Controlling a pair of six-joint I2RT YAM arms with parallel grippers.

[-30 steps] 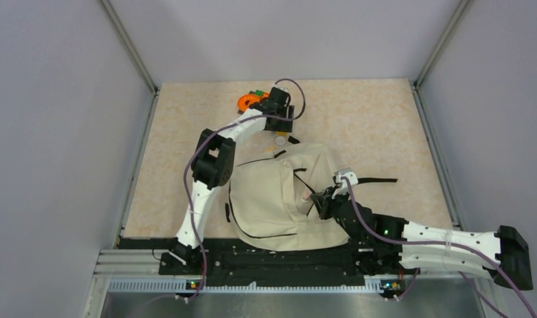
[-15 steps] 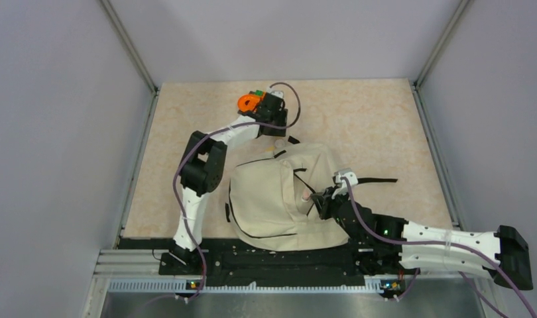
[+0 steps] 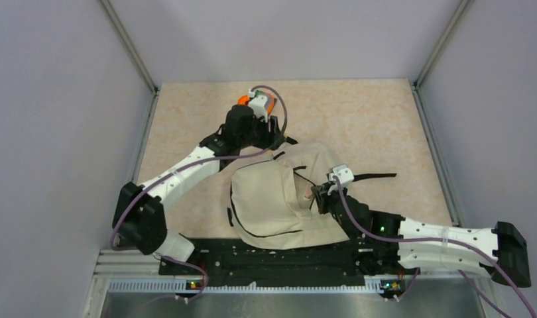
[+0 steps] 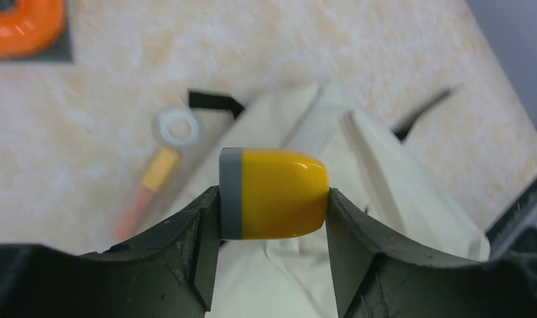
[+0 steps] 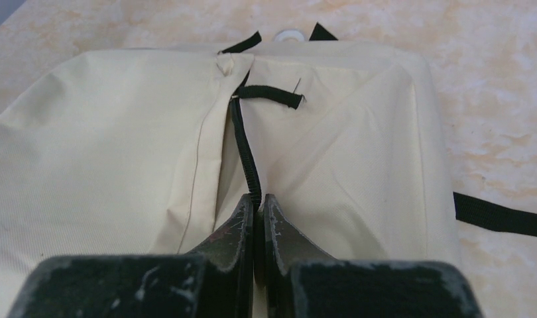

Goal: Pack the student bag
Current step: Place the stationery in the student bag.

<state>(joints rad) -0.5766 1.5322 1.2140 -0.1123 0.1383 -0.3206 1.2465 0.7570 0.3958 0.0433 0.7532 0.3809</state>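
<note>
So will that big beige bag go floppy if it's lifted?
Probably floppy: the student bag is soft cloth, creased and folded where the right end effector pinches its zipper. It likely won't roll, since it lies flat on the table.

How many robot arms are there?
2. The left arm, holding a yellow thing, reaches over the bag's far edge; the right arm pinches its zipper. None seem hidden.

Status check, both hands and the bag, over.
Left hand gripping yellow-grey block over student bag. Right hand shut on its zipper seam. Pen and white ring beside bag.
</note>
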